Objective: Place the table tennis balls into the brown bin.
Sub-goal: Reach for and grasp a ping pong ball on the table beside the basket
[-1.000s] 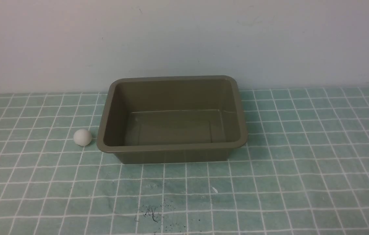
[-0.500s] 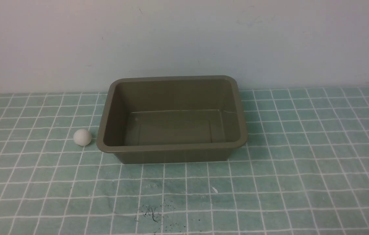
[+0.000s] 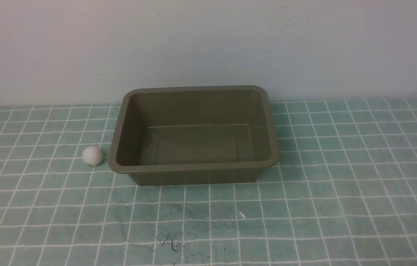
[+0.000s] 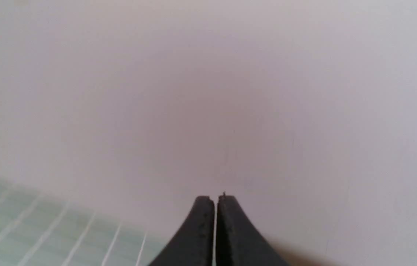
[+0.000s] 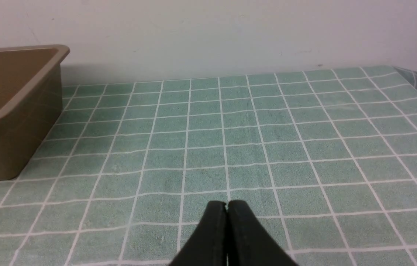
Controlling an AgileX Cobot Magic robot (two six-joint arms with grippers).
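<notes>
No change in the last second — small matte white ball [image 3: 92, 155] sits at 8 o'clock of the olive-brown plastic bin [image 3: 193, 167] (empty). Left gripper [image 4: 215, 198], right gripper [image 5: 227, 204]: pinched closed, empty — pickup not begun.

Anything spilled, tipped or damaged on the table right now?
Nothing serious. The bin stands upright and empty, the ball on the cloth just left of it. Only oddity: dark scuff marks on the cloth on the side nearest the robot.
</notes>
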